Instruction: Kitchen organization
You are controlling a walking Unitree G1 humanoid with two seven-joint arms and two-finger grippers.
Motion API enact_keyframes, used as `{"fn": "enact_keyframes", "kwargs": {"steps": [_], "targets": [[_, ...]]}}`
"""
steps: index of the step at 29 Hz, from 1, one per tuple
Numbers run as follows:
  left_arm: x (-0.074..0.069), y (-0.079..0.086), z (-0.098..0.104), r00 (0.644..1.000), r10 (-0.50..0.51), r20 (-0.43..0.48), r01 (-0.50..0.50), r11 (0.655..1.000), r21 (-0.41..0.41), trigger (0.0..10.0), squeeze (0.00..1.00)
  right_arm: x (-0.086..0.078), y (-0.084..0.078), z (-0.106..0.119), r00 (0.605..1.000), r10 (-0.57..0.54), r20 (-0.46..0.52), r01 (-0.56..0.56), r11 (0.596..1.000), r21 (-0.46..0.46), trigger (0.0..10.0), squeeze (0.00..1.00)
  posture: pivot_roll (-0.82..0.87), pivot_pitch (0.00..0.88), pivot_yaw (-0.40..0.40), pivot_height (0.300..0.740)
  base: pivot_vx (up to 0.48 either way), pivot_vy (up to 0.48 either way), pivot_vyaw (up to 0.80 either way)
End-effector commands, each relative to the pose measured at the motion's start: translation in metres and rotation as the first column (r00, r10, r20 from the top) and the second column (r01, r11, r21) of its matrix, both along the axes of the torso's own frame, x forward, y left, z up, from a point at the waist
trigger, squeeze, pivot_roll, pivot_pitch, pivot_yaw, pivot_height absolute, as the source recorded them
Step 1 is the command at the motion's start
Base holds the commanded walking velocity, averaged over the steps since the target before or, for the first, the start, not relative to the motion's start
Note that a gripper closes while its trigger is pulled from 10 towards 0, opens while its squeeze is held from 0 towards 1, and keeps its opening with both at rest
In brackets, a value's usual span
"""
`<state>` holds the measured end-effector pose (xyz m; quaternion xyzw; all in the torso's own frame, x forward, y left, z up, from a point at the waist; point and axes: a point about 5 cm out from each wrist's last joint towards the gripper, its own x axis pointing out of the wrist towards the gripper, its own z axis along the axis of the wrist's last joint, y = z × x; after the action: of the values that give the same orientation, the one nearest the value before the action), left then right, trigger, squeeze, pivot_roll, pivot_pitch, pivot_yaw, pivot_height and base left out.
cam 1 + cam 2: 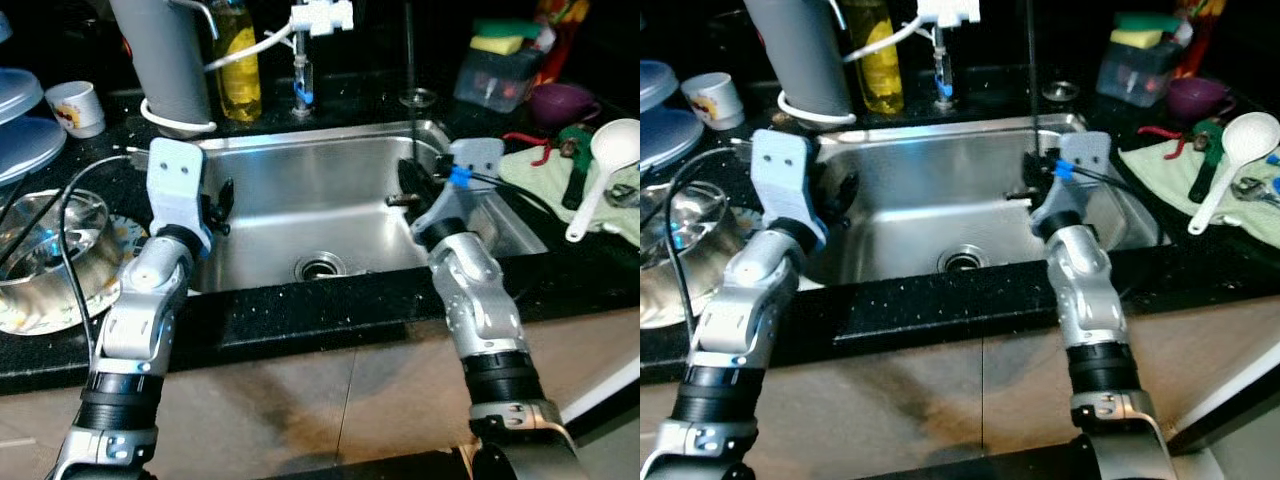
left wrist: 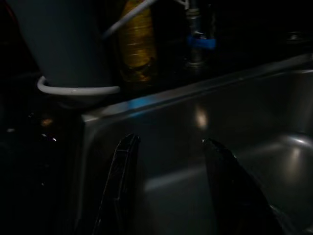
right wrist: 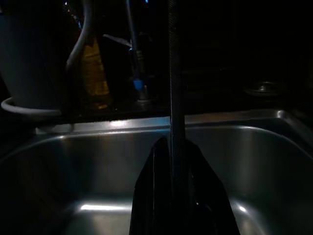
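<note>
A steel sink (image 1: 300, 170) is set into a black counter. My left gripper (image 1: 222, 205) hovers over the sink's left side, open with nothing between its fingers (image 2: 122, 161). At the sink's right wall, my right gripper (image 1: 405, 187) is shut on a thin black rod (image 1: 409, 80) that stands upright and runs out of the top of the picture. In the right wrist view the rod (image 3: 175, 73) rises from between the shut gripper (image 3: 172, 143). The sink basin holds nothing but its drain (image 1: 320, 267).
Behind the sink stand a grey cylinder (image 1: 165, 55), a yellow soap bottle (image 1: 238, 60) and a small tap (image 1: 303, 75). To the left are a steel bowl (image 1: 45, 250), blue plates (image 1: 20, 120) and a white cup (image 1: 78, 107). A white ladle (image 1: 605, 165) lies on a green cloth (image 1: 540, 180) on the right.
</note>
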<state>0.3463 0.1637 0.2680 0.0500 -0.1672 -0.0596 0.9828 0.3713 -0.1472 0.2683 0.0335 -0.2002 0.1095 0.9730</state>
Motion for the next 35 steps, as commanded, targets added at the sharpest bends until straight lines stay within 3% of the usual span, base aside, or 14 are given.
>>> {"fn": "enact_keyframes", "kwargs": {"steps": [1,18,25,29,35], "targets": [[0.0,-0.001,-0.004,1.0,-0.011,-0.011,0.011,1.0,0.009,10.0,0.0,-0.001,-0.004,0.0,1.0,-0.012,0.004,0.012,1.0,0.007,10.0,0.0,-0.04,0.172,0.044,0.74,0.352,0.0,0.0],[-0.001,-0.008,-0.003,0.999,-0.052,-0.014,0.053,0.998,0.019,10.0,0.0,-0.001,-0.008,0.003,1.0,-0.02,0.011,0.02,0.999,0.025,10.0,0.0,-0.04,0.172,0.044,0.74,0.02,0.0,0.0],[-0.001,-0.015,-0.004,0.995,-0.095,-0.015,0.096,0.992,0.084,10.0,0.0,0.002,-0.01,0.005,1.0,-0.023,0.009,0.023,1.0,0.018,10.0,0.0,-0.04,0.172,0.044,0.74,0.0,0.0,0.0],[0.002,-0.019,-0.002,0.993,-0.114,-0.013,0.115,0.987,0.115,10.0,0.0,0.007,-0.009,0.008,1.0,-0.012,0.002,0.012,1.0,-0.012,10.0,0.0,-0.03,0.179,0.042,0.74,0.0,0.0,0.0],[0.013,-0.027,0.002,0.981,-0.183,-0.066,0.193,0.962,0.195,10.0,0.0,0.024,-0.002,0.003,0.991,0.054,-0.124,-0.078,0.977,-0.201,10.0,0.0,-0.03,0.18,0.048,0.74,0.0,0.0,0.0]]}}
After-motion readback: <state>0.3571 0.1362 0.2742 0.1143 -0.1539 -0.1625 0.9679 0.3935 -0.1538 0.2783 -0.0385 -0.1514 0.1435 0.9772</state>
